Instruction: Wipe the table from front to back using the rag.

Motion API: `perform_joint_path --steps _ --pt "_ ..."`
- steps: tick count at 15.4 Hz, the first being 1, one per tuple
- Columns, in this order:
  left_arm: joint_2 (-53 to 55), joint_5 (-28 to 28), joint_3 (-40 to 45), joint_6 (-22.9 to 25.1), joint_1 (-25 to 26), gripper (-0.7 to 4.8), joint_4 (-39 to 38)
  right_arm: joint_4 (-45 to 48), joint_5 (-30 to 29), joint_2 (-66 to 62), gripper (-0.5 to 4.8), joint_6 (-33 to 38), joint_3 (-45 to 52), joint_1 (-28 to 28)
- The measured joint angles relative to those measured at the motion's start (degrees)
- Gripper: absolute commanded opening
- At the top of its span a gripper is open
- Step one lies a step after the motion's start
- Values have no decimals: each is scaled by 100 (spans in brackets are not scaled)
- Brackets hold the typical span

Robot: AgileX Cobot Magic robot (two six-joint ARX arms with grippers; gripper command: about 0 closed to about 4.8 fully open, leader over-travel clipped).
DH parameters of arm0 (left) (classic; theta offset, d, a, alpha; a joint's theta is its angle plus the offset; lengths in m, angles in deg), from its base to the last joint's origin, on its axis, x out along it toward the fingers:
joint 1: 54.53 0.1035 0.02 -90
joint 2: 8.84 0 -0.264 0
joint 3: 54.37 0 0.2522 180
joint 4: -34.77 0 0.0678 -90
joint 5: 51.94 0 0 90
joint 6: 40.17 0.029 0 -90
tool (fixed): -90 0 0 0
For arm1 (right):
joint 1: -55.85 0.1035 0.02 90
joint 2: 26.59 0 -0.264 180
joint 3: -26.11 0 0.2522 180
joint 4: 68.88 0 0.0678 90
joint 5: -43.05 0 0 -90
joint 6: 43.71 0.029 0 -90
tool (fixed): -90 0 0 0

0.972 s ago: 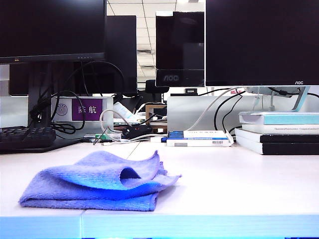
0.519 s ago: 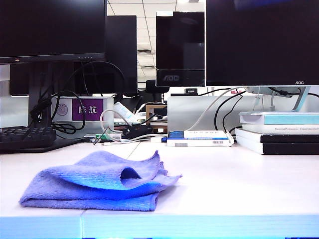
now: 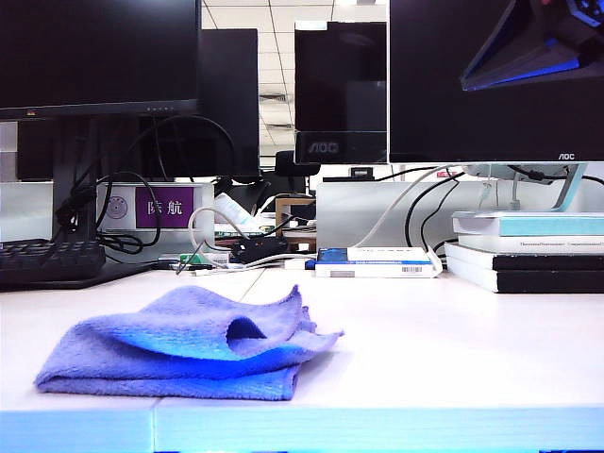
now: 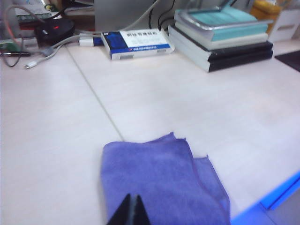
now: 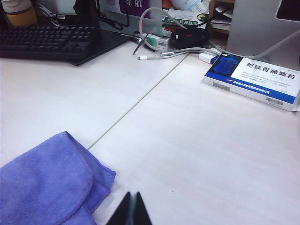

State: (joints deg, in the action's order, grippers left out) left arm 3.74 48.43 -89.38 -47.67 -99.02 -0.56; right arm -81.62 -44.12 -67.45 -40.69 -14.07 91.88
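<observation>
The rag (image 3: 184, 344) lay bunched at the front of the table (image 3: 453, 340), near its blue edge. The left gripper (image 4: 131, 213) hung high above the table and the right gripper (image 5: 131, 211) high up to the rag's right, both pinched closed and holding nothing. To wipe well, a gripper likely needed to open, press the rag flat, then push it straight back toward the box (image 4: 137, 43).

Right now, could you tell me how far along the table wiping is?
Barely started. The rag lies bunched near the front edge of the table, ungrasped. The left end effector is shut above it; the right end effector is shut high up to its right. Grasping and wiping back remain.
</observation>
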Motion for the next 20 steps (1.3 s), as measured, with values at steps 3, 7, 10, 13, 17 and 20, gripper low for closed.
perform_joint_path --steps 3,7,10,13,17,20 --pt "-2 9 861 61 0 -5 1215 0 0 0 -1 0 0 0" --pt "-2 11 1196 129 0 -5 1480 0 0 0 -1 0 0 0" --pt "-39 11 1196 153 4 -5 1578 0 0 0 -1 0 0 0" --pt "-568 -439 1196 271 894 -5 1510 0 0 0 -1 0 0 -2" --pt "-1235 -1038 1180 280 2712 -5 1049 17 2 -2 -1 0 -2 -2" --pt "-1235 -1093 1193 282 3163 -5 675 -4 0 2 -1 0 0 4"
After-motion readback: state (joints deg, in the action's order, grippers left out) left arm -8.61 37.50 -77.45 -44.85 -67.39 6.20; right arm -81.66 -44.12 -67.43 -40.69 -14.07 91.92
